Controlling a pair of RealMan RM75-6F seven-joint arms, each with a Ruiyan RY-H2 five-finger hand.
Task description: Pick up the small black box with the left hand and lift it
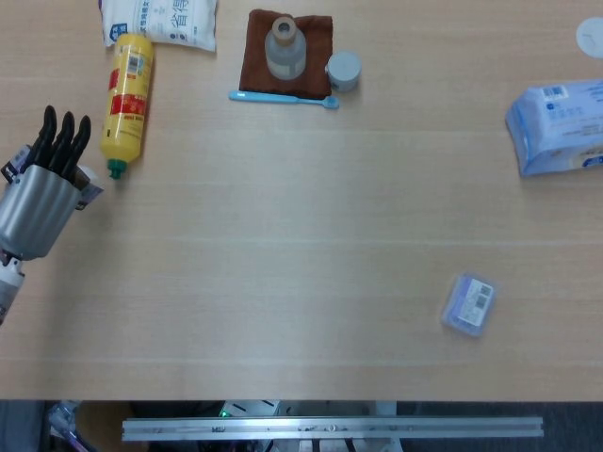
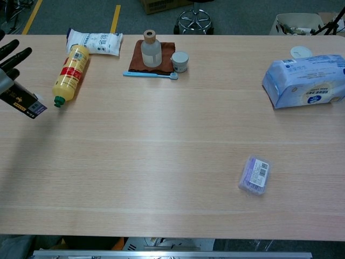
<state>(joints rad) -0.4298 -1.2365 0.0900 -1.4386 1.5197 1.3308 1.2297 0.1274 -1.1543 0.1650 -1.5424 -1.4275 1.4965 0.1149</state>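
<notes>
My left hand [image 1: 40,196] grips the small black box [image 2: 22,102] and holds it above the table at the far left. In the head view the hand covers most of the box; only its ends show on both sides of the fingers. In the chest view the box with gold lettering hangs tilted at the left edge, and only my left hand's dark fingers [image 2: 12,54] show above it. My right hand is in neither view.
A yellow bottle [image 1: 128,99] lies just right of the held box, under a white packet [image 1: 160,19]. At the back stand a brown cloth with a bottle [image 1: 285,49], a small cup [image 1: 343,70] and a blue toothbrush [image 1: 283,96]. A tissue pack [image 1: 558,126] and a small purple pack [image 1: 469,303] lie on the right.
</notes>
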